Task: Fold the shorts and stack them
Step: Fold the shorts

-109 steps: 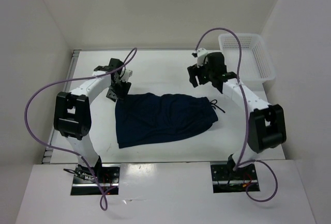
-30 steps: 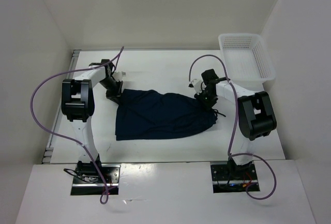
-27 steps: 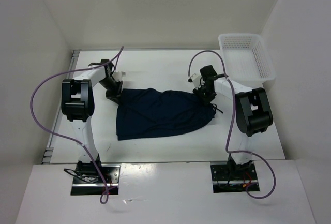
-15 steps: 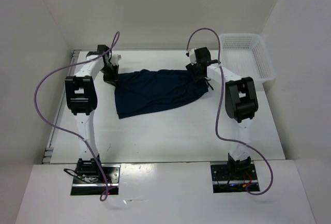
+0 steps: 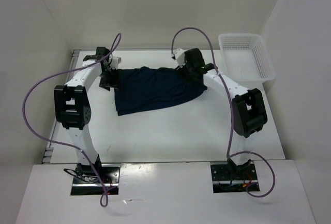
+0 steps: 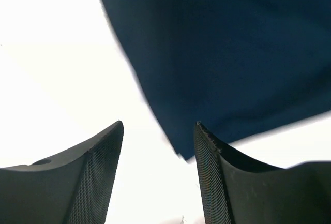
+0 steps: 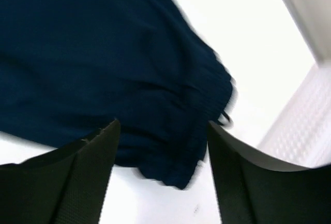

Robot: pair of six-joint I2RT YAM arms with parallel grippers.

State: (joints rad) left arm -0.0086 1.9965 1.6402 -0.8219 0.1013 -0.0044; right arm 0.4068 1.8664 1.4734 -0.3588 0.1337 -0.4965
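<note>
The dark navy shorts lie flat on the white table at the far middle, folded into a wide strip. My left gripper is open and empty just off their far left corner; in the left wrist view the shorts' corner lies ahead of the open fingers. My right gripper is open and empty above the shorts' far right end. In the right wrist view the gathered waistband and a loop of drawstring lie below and between the fingers.
A white mesh basket stands at the far right corner of the table; its wall shows in the right wrist view. The back wall runs close behind both grippers. Purple cables arch over each arm.
Both grippers carried the shorts' far edge toward the back of the table, then let go. They now stand open, and the shorts lie farther back than a second ago.
</note>
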